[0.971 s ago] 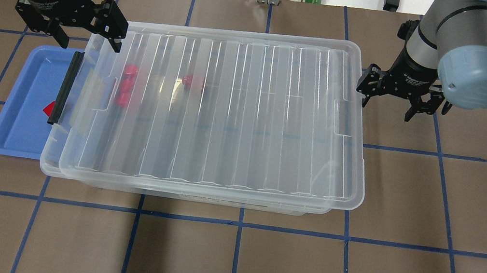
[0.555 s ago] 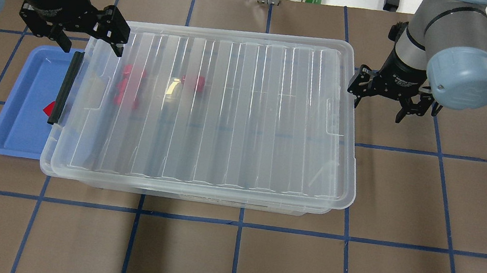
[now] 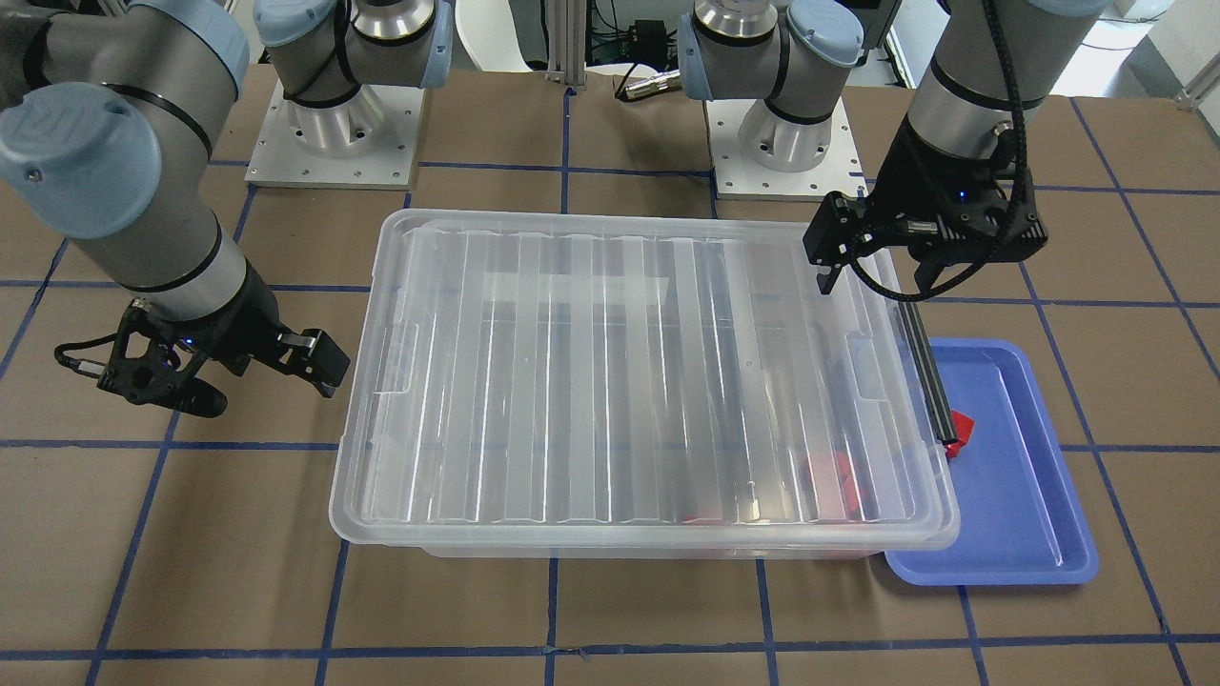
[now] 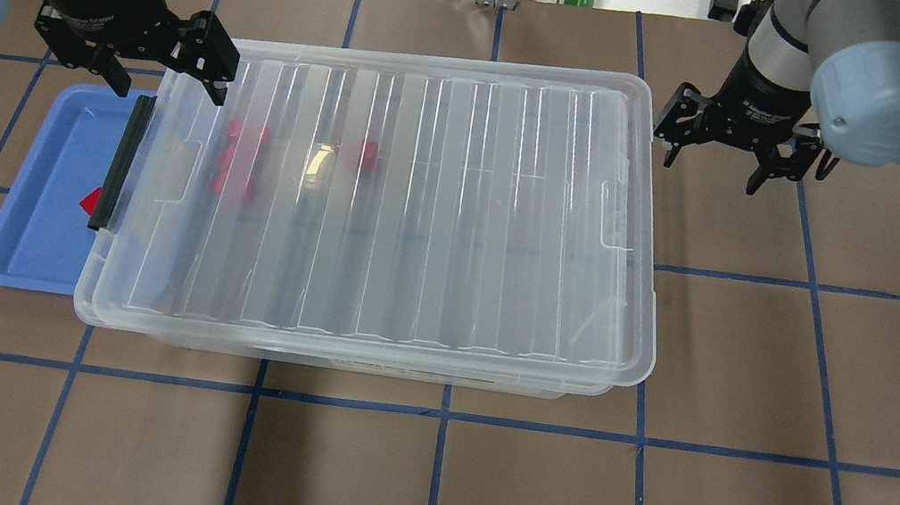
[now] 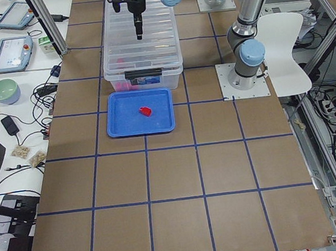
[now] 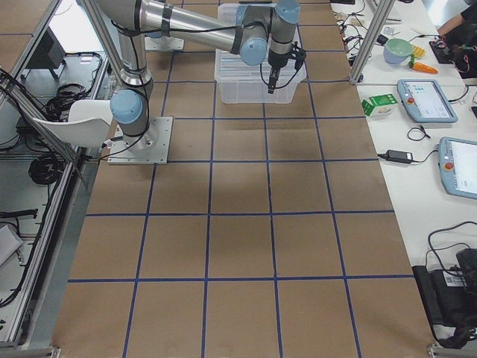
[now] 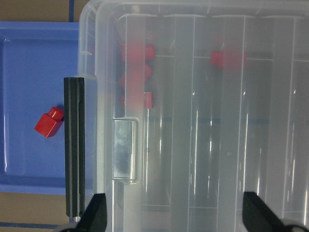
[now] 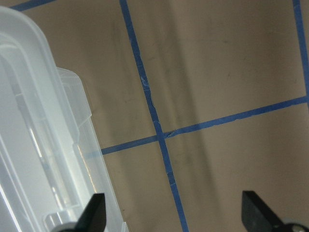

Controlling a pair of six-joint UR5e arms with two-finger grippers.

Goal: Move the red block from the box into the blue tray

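Overhead, the black bar [image 4: 119,164] half-hides the red block [image 4: 89,201].

The left gripper [image 4: 167,87] and right gripper [image 4: 713,173] hover (jaws spread, empty).

One box [image 4: 307,355], one lid [image 4: 419,220], one tray [image 4: 39,224]. One red block [image 7: 48,123] lies in the tray, at the left of the left wrist frame. Four more red blocks show blurred under the lid: three clustered [image 7: 137,72] and a fourth block [image 7: 229,59] to their right.
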